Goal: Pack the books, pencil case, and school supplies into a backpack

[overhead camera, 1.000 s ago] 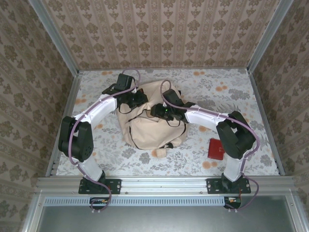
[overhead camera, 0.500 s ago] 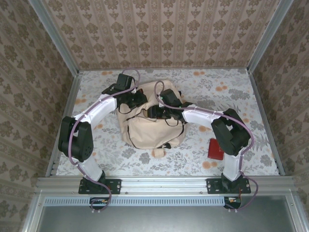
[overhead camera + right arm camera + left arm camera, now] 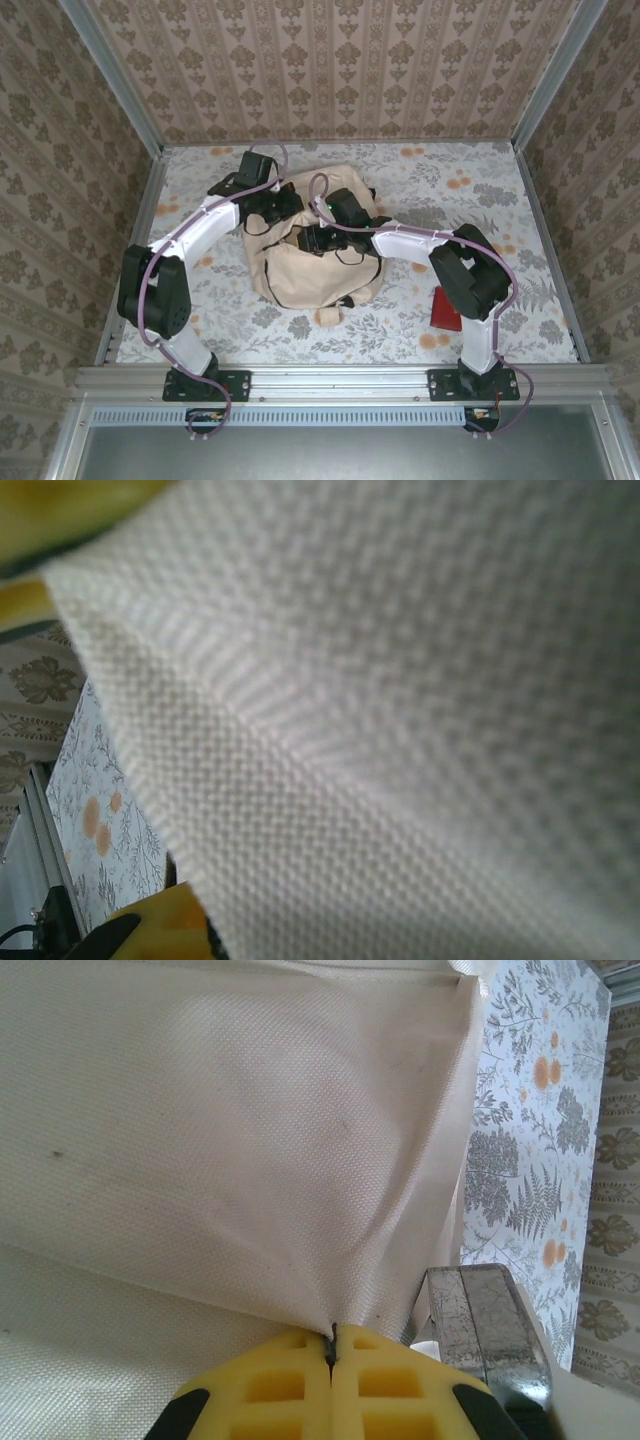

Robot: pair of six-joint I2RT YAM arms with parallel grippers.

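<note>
Backpack (image 3: 310,275) — fabric pinched in left end effector (image 3: 330,1338)

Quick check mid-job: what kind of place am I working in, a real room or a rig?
Probably a staged robot test cell, not a real room: wallpapered panels in bare metal posts box in a floral-covered table, with both arms bolted to a rail at its near edge.
</note>
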